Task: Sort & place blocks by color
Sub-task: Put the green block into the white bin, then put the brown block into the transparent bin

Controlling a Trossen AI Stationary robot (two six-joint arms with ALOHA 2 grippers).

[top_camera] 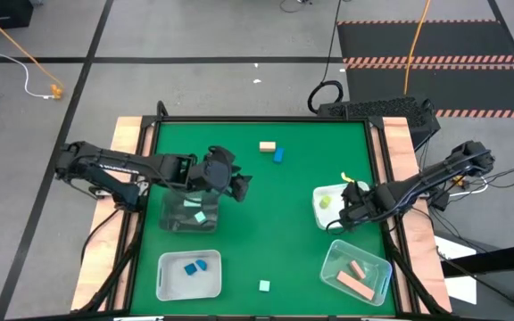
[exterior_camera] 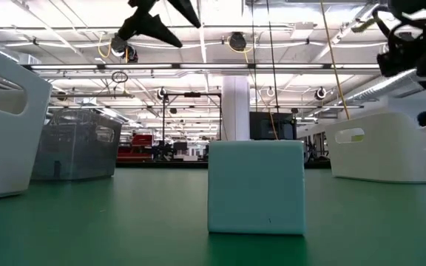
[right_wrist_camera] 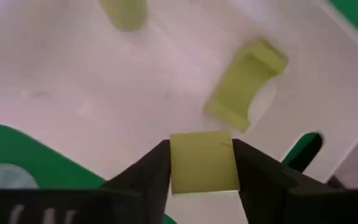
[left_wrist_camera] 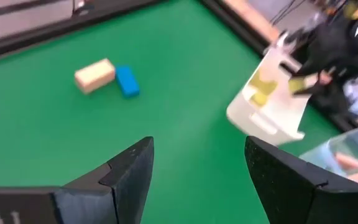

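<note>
My right gripper [right_wrist_camera: 204, 149] hangs over the white bin [top_camera: 321, 214] at the table's right, shut on a yellow-green block [right_wrist_camera: 204, 163]. Two more yellow-green blocks [right_wrist_camera: 244, 84] lie on that bin's floor. My left gripper [left_wrist_camera: 197, 149] stands open and empty above the green table [top_camera: 266, 223], just right of the dark clear bin [top_camera: 190, 214] that holds a mint block [top_camera: 201, 217]. A tan block [top_camera: 268, 145] and a blue block [top_camera: 278, 155] lie side by side on the table near its far edge. A mint cube [top_camera: 264, 285] sits near the front edge. My right gripper pinches the yellow-green block by two opposite sides [right_wrist_camera: 174, 165] between its two fingers. The fingers come from above and point down. The block is lifted clear, above the white bin's floor [right_wrist_camera: 73, 81].
A white bin [top_camera: 190, 275] with blue blocks stands at the front left. A clear bin [top_camera: 357, 272] with salmon blocks stands at the front right. Wooden rails [top_camera: 391, 160] edge the table. The table's middle is bare green.
</note>
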